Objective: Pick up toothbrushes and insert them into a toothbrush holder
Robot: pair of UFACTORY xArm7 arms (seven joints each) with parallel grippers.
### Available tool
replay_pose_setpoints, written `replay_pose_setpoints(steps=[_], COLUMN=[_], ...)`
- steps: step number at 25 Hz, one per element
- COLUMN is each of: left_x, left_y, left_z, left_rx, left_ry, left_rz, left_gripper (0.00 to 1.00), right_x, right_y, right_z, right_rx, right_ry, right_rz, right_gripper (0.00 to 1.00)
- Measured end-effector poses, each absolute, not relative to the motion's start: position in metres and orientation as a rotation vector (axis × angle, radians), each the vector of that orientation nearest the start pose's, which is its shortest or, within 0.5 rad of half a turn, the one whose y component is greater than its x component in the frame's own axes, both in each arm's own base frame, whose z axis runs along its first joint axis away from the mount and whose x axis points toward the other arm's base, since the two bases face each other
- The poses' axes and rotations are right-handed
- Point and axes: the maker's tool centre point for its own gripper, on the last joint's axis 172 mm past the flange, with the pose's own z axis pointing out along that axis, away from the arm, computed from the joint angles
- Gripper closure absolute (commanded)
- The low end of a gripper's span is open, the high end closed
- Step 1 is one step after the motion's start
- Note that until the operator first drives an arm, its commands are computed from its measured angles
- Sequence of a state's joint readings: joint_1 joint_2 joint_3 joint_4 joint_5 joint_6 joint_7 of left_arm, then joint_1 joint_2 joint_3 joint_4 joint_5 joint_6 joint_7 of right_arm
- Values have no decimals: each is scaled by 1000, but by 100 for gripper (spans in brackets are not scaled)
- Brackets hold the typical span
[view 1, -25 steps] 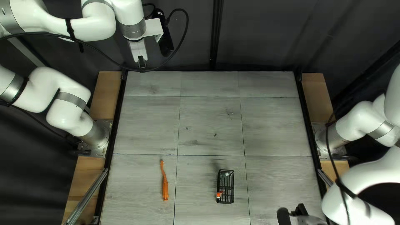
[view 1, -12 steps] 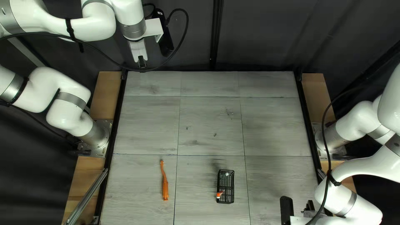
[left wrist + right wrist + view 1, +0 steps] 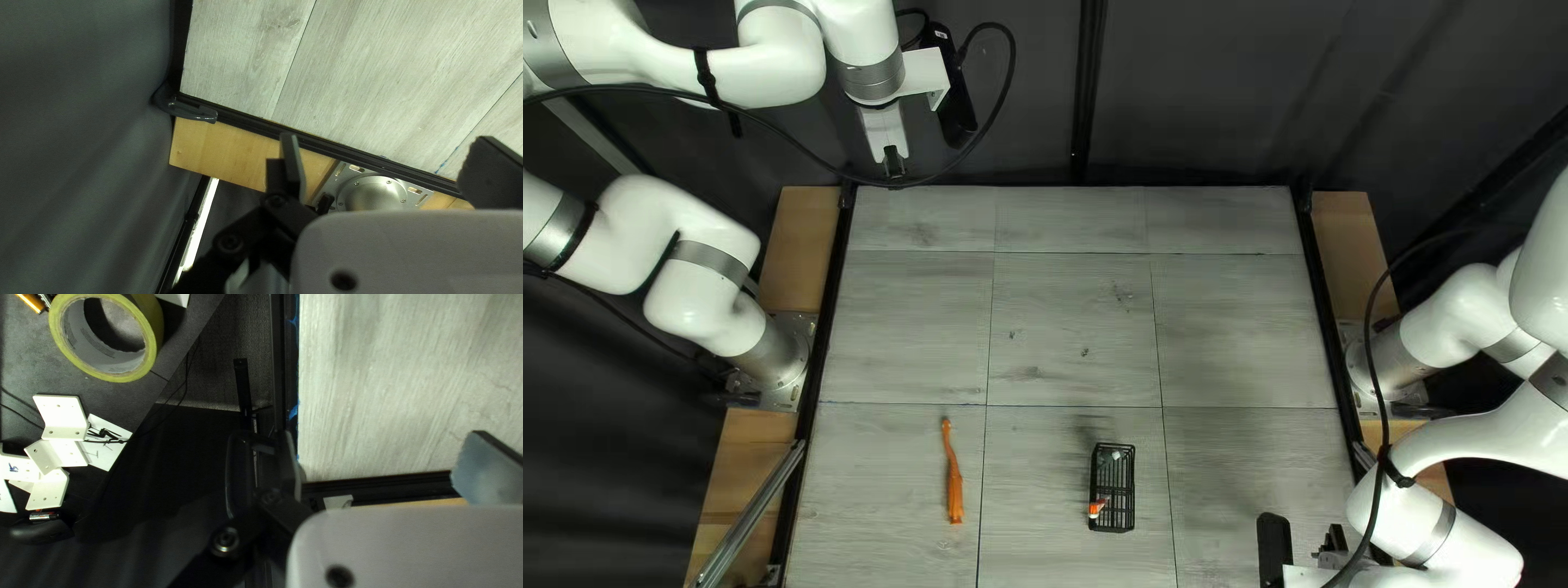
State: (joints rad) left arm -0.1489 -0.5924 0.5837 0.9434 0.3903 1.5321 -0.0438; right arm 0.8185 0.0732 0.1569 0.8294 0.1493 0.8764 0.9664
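Toothbrush (image 3: 955, 492), one: orange, slender, slightly curved, narrow end toward the bench's far edge, broader end toward the near edge; lying loose on the near part of the bench, left of centre in the top left view. Holder (image 3: 1133, 490), one: black, oblong, slatted basket, well apart to the toothbrush's right; inside, at its near left corner, a small orange-and-white piece (image 3: 1096, 509), too small to identify.
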Motion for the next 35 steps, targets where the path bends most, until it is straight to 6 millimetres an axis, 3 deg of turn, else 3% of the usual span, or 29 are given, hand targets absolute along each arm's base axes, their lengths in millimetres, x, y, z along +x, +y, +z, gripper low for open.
replay_pose_setpoints(steps=[2,5,8,12,15,20,24,27,29,32,35], left_x=[265,283,286,292,303,306,316,343,358,361,359], left_y=[194,147,103,56,40,36,17,-27,-73,-144,-169], left_z=[287,264,246,238,242,242,230,209,190,167,152], left_rx=[-3038,-3022,-2977,-2916,-2907,-2909,-2896,-2801,-2699,-2552,-2505], left_ry=[-428,-145,145,436,490,496,572,794,1013,1315,1429], left_rz=[125,149,160,146,143,142,166,237,279,275,245], left_gripper=[0,0,0,0,0,0,0,0,0,0,0], right_x=[209,209,209,209,209,209,209,209,209,209,209], right_y=[354,354,354,354,354,354,354,354,354,354,354], right_z=[85,85,85,85,85,85,85,85,85,85,85], right_rx=[-3158,-3158,-3158,-3158,-3158,-3158,-3158,-3158,-3158,-3158,-3158], right_ry=[147,147,147,147,147,147,147,147,147,147,147], right_rz=[264,264,264,264,264,264,264,264,264,264,264], right_gripper=[0,0,0,0,0,0,0,0,0,0,0])
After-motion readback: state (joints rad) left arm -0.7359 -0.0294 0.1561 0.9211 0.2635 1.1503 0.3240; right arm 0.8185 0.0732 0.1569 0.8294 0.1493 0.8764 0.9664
